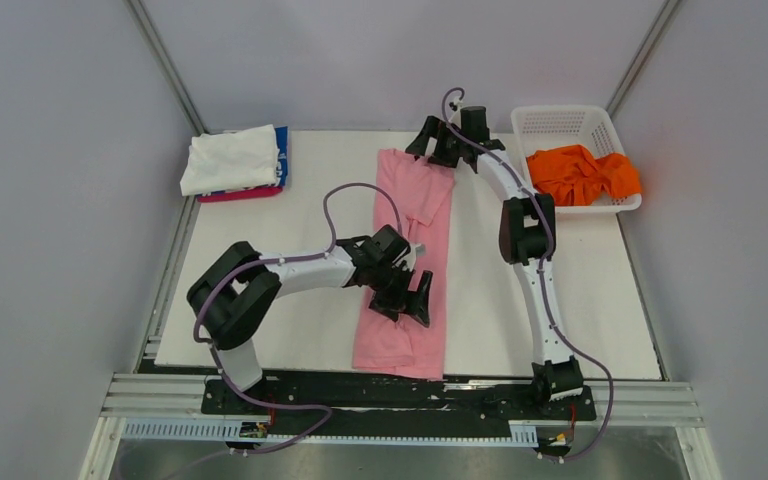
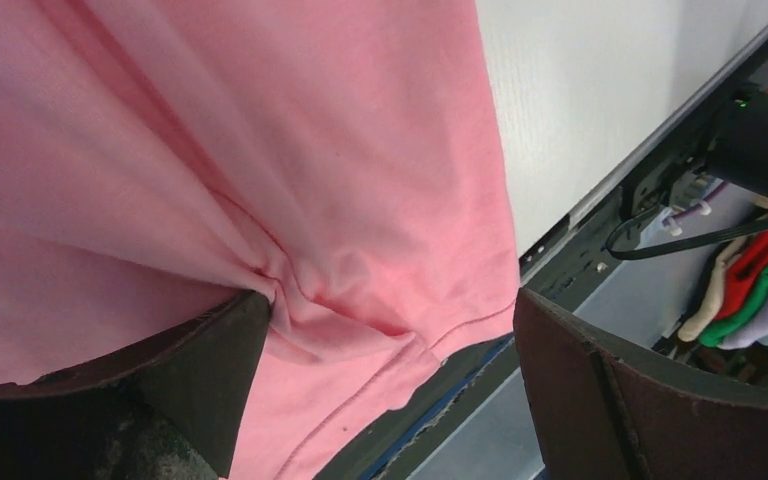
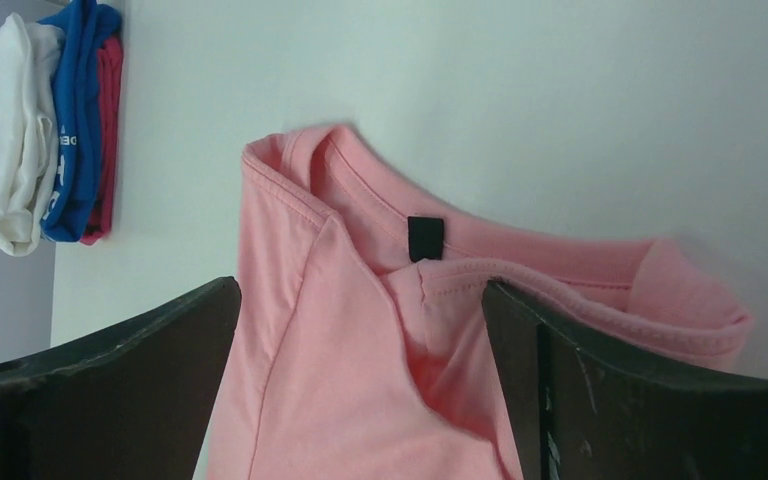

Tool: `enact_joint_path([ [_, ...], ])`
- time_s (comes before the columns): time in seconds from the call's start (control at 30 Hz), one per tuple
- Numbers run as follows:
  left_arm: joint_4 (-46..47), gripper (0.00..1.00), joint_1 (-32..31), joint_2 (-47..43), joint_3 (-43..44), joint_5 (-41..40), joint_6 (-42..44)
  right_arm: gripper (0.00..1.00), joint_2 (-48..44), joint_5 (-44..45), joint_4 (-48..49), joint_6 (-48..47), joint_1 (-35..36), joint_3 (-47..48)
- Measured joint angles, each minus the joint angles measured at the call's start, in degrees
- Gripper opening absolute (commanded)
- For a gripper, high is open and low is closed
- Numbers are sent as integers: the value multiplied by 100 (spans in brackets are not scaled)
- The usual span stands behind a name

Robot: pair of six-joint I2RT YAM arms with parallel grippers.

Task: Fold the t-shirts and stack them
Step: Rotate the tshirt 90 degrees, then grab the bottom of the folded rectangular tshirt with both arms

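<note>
Light pink t-shirt (image 1: 428,232) lies as a long narrow strip down the middle of the table (image 1: 290,225). Its collar is toward the far edge and its hem reaches the near edge, by the rail.

Left gripper (image 1: 410,308) is low over the hem half with its jaws wide apart and nothing clamped. In its wrist view one finger (image 2: 222,352) touches a pucker in the pink cloth, and the other stands off the cloth's edge, over the rail.

Right gripper (image 1: 435,148) is at the collar end, jaws also spread wide and gripping nothing. The collar and its dark tag (image 3: 425,238) sit between the fingers.

There is bare tabletop on both sides of the strip, wider on the left. The right arm's links reach up over the right-hand side.

Folded stack at the far-left corner: white t-shirt (image 1: 228,158) on top, blue (image 1: 282,152) under it, magenta (image 1: 242,194) lowest. It is well apart from the pink strip.

White lattice basket (image 1: 560,118) at the far-right corner holds a crumpled orange t-shirt (image 1: 580,172), with the right arm's elbow just beside it.

Plain walls close in the left, right and far sides.
</note>
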Motion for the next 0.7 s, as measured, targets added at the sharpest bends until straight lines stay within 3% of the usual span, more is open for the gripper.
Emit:
enact_joint_path([
  [0.23, -1189, 100, -59, -662, 177, -992, 319, 100, -824, 225, 35, -337, -2, -826],
  [0.43, -1637, 100, -61, -1969, -87, -1412, 319, 100, -3556, 839, 199, -546, 37, -3053],
  [0.53, -1792, 95, -101, -2487, -531, -1565, 188, 100, -5224, 1370, 348, -531, 157, -4522],
  [0.7, -2177, 89, -461, -2730, -1097, -1930, -107, 100, -7213, 2234, 310, -264, 979, -6839],
])
